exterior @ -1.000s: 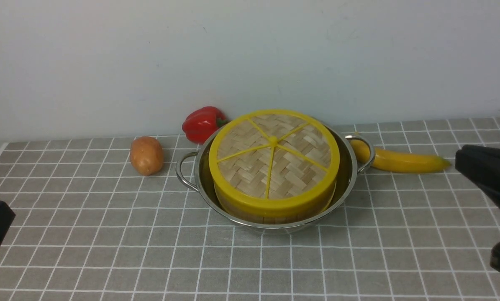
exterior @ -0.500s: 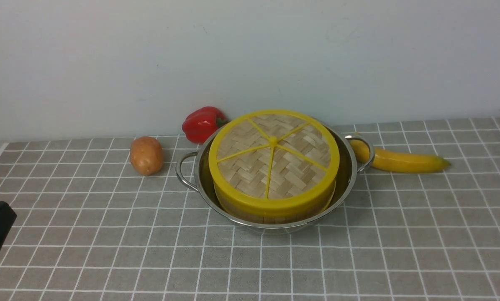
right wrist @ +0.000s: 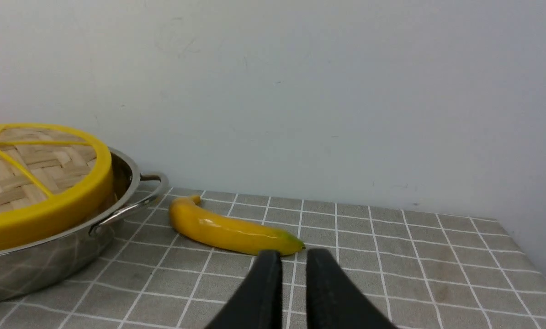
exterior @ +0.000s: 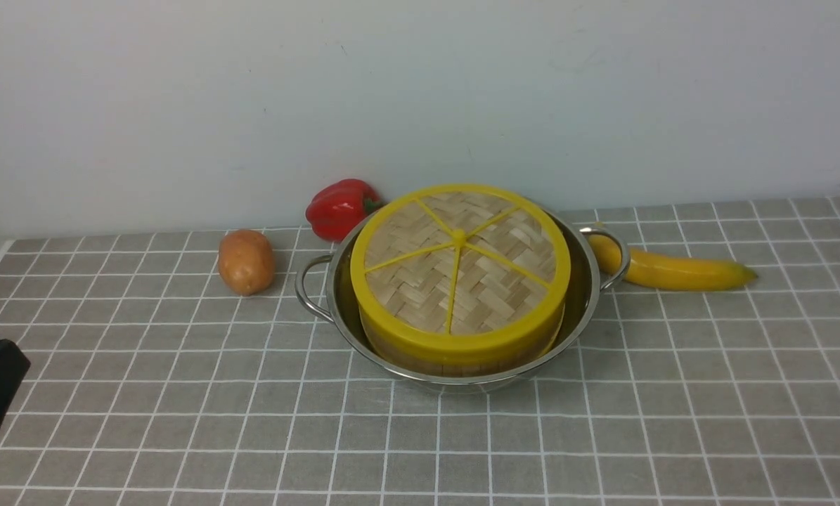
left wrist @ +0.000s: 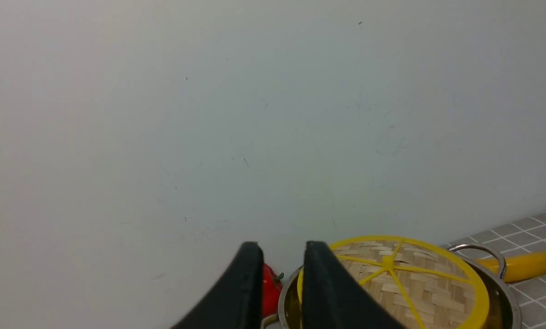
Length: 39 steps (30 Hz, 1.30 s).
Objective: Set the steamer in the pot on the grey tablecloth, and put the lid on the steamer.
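No readable text, labels, brand names, numbers or signs appear on anything in the front view or either wrist view

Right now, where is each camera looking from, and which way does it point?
Front view: between the arms, facing the wall, sees the lid in the pot; left arm edge shows.
Left wrist view: on the left arm, facing the wall; left gripper fingers show.
Right wrist view: low on the right arm, facing the banana; right gripper fingers show.
All three share the lid, pot and banana.
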Motion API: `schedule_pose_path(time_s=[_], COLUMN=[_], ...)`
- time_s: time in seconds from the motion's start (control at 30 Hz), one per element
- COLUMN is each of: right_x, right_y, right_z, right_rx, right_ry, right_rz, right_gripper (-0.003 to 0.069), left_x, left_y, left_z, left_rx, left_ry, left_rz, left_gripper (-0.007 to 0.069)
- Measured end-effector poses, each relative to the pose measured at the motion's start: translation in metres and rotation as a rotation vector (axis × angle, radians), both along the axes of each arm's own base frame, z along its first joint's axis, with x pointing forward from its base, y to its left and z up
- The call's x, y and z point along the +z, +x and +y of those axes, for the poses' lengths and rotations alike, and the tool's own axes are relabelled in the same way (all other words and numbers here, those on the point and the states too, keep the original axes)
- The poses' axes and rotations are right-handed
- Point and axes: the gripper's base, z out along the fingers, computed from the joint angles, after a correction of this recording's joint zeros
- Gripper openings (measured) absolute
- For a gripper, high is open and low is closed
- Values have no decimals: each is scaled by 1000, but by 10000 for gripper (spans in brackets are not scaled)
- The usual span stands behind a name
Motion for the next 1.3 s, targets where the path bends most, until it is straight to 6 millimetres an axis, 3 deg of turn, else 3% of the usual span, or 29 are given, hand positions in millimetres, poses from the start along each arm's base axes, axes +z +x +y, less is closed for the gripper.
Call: schedule_pose_path(time_s=[0.63, 1.03, 1.3], right_x=[-1, -1, -1], right_y=[0, 0, 0], right_z=[0, 0, 0], right_rx=[-2, -2, -2], right_ry=[11, 11, 11], right_rz=[8, 8, 5], right_gripper=[167, 191, 206], left_x=[0, 6, -3], left_y=[0, -31, -28], left_z=[0, 15, 16], left_rx=[0, 209, 232], left_ry=[0, -27, -36], left_rz=[1, -162, -186], left_gripper=[160, 176, 189])
